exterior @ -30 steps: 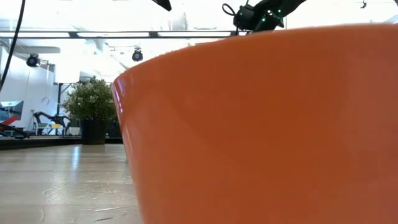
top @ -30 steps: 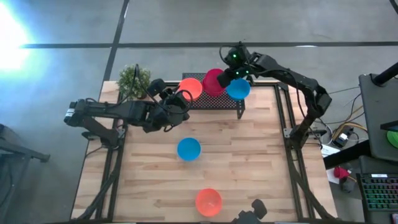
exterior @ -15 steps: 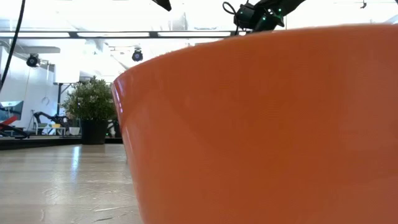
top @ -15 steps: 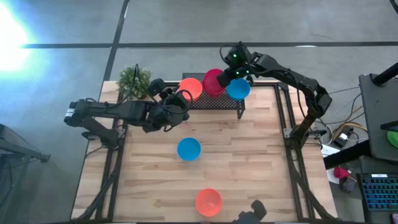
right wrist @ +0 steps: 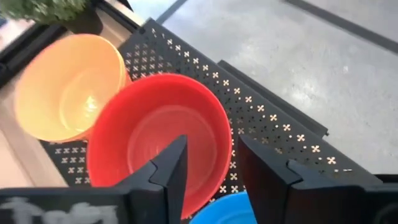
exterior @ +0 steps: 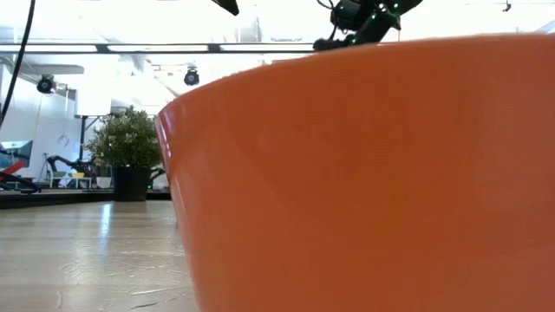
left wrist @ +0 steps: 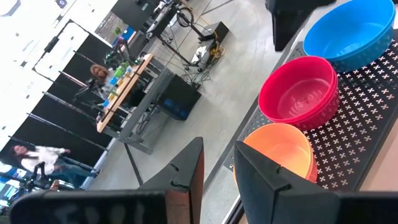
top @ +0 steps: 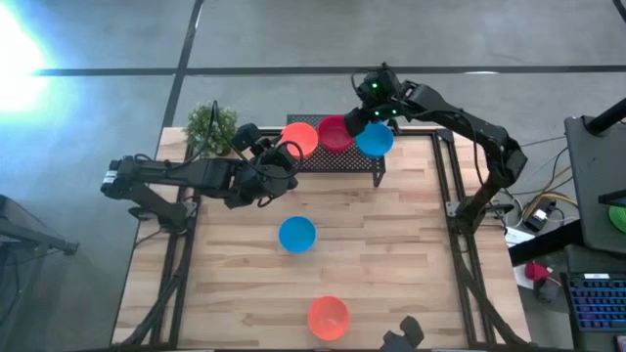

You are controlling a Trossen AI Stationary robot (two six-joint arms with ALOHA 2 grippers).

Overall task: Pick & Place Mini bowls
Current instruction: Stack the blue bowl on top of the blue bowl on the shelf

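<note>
Three mini bowls sit in a row on the black mesh rack [top: 337,159] at the table's far edge: orange [top: 299,139], red [top: 335,133] and blue [top: 375,140]. My right gripper [right wrist: 208,163] hovers open just above the red bowl [right wrist: 158,140], one finger over its hollow and one beyond its rim. My left gripper [left wrist: 217,165] stands open and empty near the rack's left end, by the orange bowl [left wrist: 278,154]. Another blue bowl [top: 296,234] rests on the table's middle. An orange bowl [top: 328,317] sits at the near edge and fills the low view [exterior: 364,173].
A small potted plant [top: 211,125] stands at the far left corner, close behind my left arm. Bare wood lies to the left and right of the two bowls on the table. The rack [right wrist: 273,124] reaches past the bowls toward the far edge.
My right gripper has let go of the red bowl and risen a little toward the far edge. The red bowl, tilted against the gripper before, now sits level on the rack between the orange and the blue one.
</note>
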